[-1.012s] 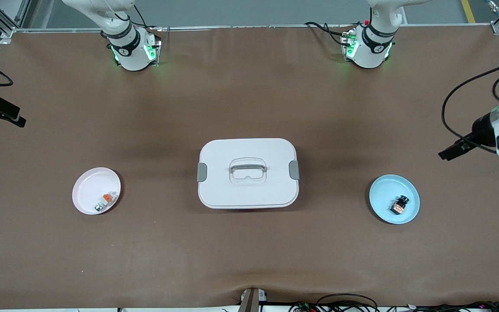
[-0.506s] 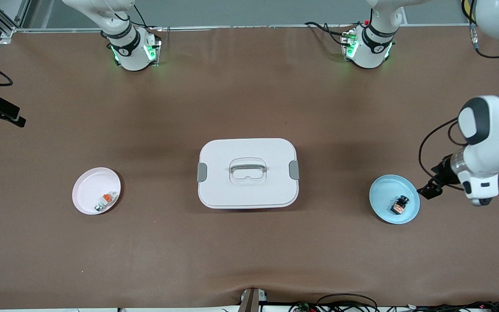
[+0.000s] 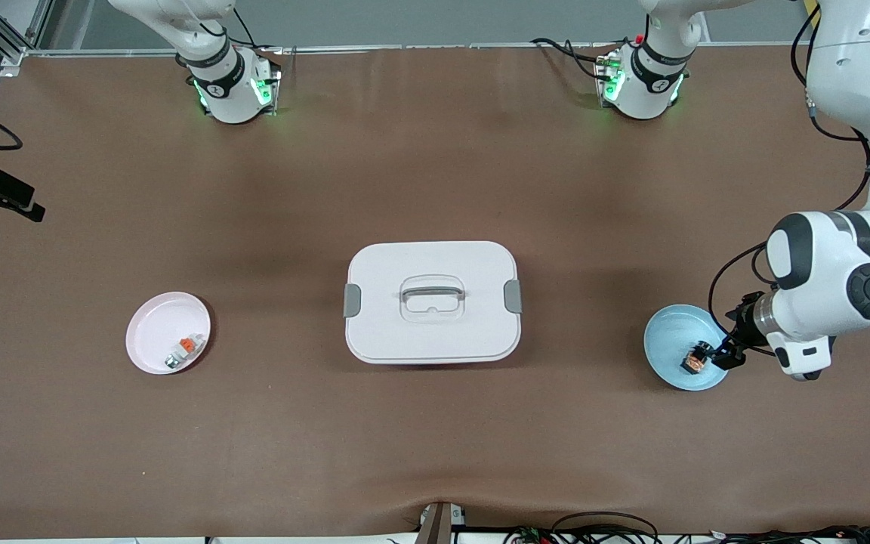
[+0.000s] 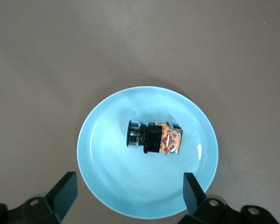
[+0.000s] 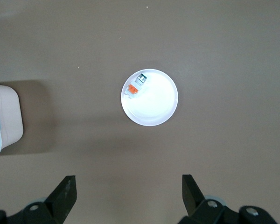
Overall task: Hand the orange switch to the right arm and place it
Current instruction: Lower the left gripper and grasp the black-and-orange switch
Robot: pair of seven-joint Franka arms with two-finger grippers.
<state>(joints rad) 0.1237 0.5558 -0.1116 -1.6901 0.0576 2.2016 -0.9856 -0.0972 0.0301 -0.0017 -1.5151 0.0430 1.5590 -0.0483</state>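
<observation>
The orange switch (image 3: 695,358) lay on its side in the light blue plate (image 3: 669,332), low in the front frame toward the left arm's end of the surface (image 3: 435,438). In the left wrist view the switch (image 4: 154,138) sat near the middle of the plate (image 4: 107,186), with its black barrel at one end and its orange face at the other.

The left tool (image 3: 723,355) hung over the plate's rim just beside the switch. Its fingers (image 4: 65,189) were spread wide, apart from the switch and holding nothing.

Slightly higher in the front frame, toward the right arm's end, a pale pink plate (image 3: 149,321) held a whitish-grey part with an orange top (image 3: 182,349). A white lidded box (image 3: 432,302) with grey side clips stood mid-frame between the two plates.

The right arm (image 3: 227,83) had its base at the top of the frame and waited. The right tool (image 5: 128,186) hung high over the surface near the pink plate (image 5: 158,107), spread wide and empty, with one corner of the box (image 5: 4,116) at the edge of the right wrist view.
</observation>
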